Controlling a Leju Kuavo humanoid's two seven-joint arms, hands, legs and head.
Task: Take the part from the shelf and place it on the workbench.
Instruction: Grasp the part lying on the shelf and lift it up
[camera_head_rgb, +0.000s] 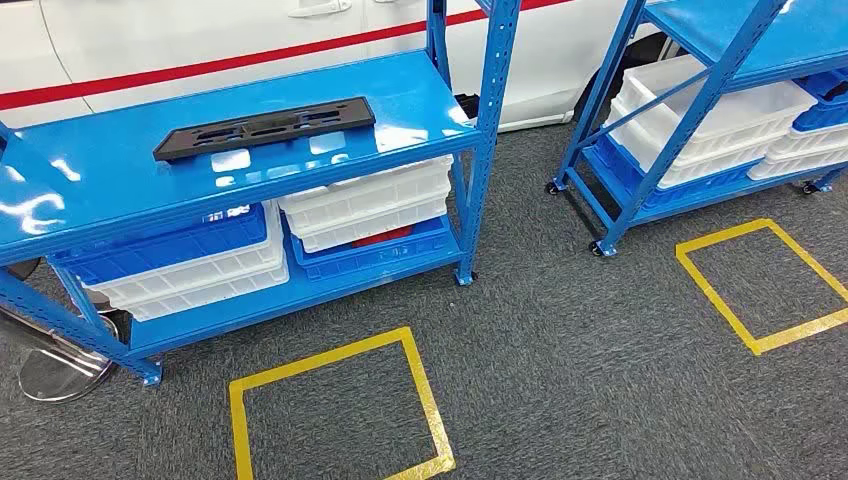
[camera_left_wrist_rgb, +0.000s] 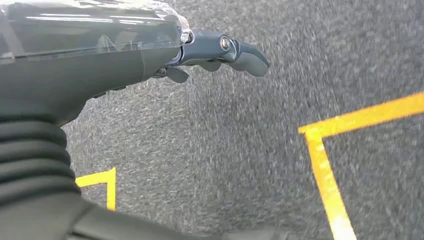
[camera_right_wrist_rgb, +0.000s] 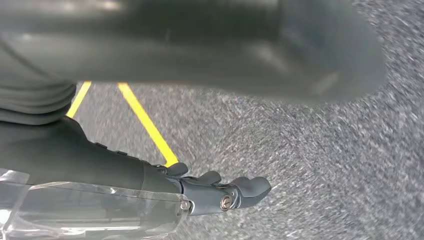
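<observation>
A long flat black part (camera_head_rgb: 265, 127) with cut-outs lies on the glossy blue top shelf (camera_head_rgb: 100, 170) of the left rack in the head view. My left hand (camera_left_wrist_rgb: 220, 54) hangs over grey carpet in the left wrist view, its fingers extended and holding nothing. My right hand (camera_right_wrist_rgb: 220, 190) also hangs above the carpet in the right wrist view, fingers stretched out and empty. Both hands are away from the part.
White and blue bins (camera_head_rgb: 365, 205) fill the left rack's lower shelf. A second blue rack (camera_head_rgb: 700, 110) with white bins stands at the right. Yellow tape squares (camera_head_rgb: 335, 410) (camera_head_rgb: 770, 285) mark the grey carpet. A white vehicle with a red stripe (camera_head_rgb: 200, 40) stands behind.
</observation>
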